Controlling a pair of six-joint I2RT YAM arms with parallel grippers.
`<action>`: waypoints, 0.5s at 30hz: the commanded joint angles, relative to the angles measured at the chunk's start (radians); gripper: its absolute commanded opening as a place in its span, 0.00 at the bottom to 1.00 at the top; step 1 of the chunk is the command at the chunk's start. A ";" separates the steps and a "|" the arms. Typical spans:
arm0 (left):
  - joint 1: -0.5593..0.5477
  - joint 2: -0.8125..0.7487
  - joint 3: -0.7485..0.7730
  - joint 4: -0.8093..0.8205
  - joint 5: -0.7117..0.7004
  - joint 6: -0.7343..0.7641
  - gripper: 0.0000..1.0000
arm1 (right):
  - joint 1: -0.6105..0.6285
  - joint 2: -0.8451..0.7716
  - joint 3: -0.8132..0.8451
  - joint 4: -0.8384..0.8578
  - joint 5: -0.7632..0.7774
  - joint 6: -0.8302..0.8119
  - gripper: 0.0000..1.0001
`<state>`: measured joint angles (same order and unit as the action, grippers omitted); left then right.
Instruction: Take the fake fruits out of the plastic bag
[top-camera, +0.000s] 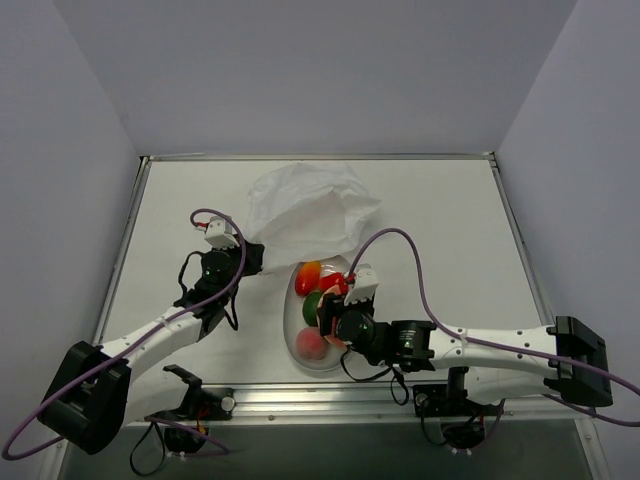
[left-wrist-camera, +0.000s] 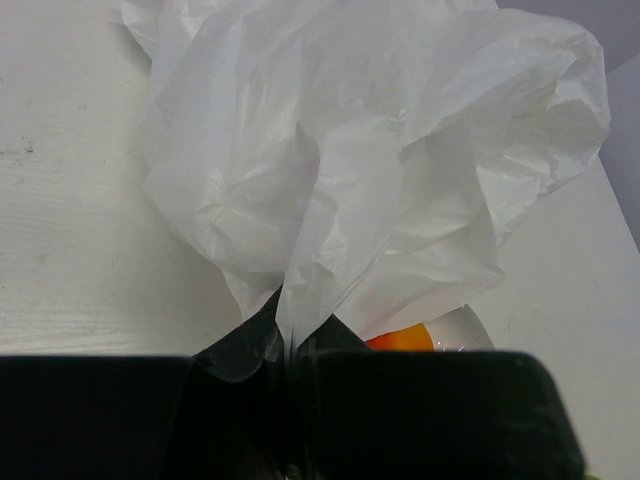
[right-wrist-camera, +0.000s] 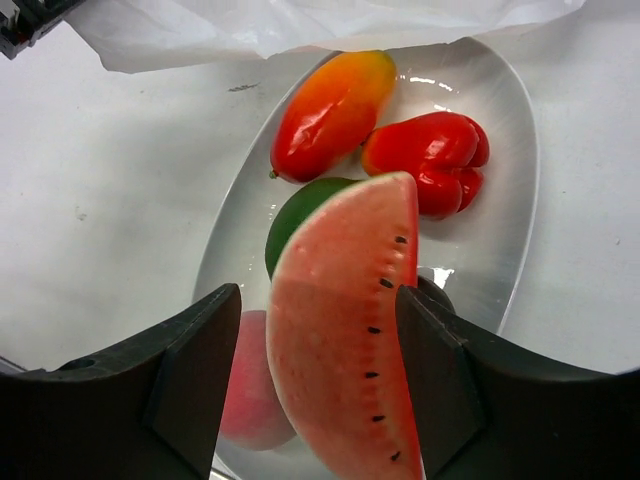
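- White table (top-camera: 450, 220) with a metal rim, boxed in by plain pale grey walls (top-camera: 300, 70) on three sides.
- Two white-and-black arms reaching in from the near edge, left one angled toward the table's middle, right one bent back leftward over the dish.
- Thin, crinkled, translucent white plastic bag (top-camera: 305, 210) slumped at the far middle of the table, just beyond the plate, its near edge overlapping the plate's far end in the right wrist view (right-wrist-camera: 300, 20).
- Left gripper (top-camera: 252, 258) at the bag's near left corner, fingers squeezed together on a gathered fold of the film (left-wrist-camera: 380, 170), no gap visible between the dark pads (left-wrist-camera: 245, 350).
- Smooth white oval plate (top-camera: 290, 322), long axis running near to far, between the two grippers and touching the bag's near side.
- Right gripper (right-wrist-camera: 318, 300) over the near half of the plate, jaws spread wider than the slice and not gripping it.
- Watermelon slice (right-wrist-camera: 345, 330), red flesh with black seeds, upright between those fingers, above the other fruits; cannot tell whether touching the dish.
- Orange-red piece (right-wrist-camera: 330, 110) lying at the plate's far end, out of the bag.
- Red fruit (right-wrist-camera: 430, 160), lobed, just beside it on the right.
- Green round fruit (right-wrist-camera: 295, 215) mid-plate, partly hidden behind the slice.
- Pink peach (right-wrist-camera: 250, 390) at the plate's near end, beside the left finger.
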<state>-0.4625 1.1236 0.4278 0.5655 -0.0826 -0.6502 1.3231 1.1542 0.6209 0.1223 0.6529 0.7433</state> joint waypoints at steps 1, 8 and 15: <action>0.004 -0.013 0.031 0.019 0.003 0.015 0.02 | 0.004 -0.050 0.031 -0.035 0.068 0.002 0.58; 0.002 -0.019 0.031 0.017 0.001 0.015 0.02 | -0.005 -0.048 0.026 -0.072 0.079 0.024 0.56; 0.004 -0.027 0.031 0.014 0.003 0.015 0.02 | -0.005 -0.048 0.039 -0.072 0.086 0.018 0.54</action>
<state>-0.4625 1.1236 0.4278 0.5652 -0.0826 -0.6498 1.3228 1.1194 0.6212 0.0711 0.6788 0.7567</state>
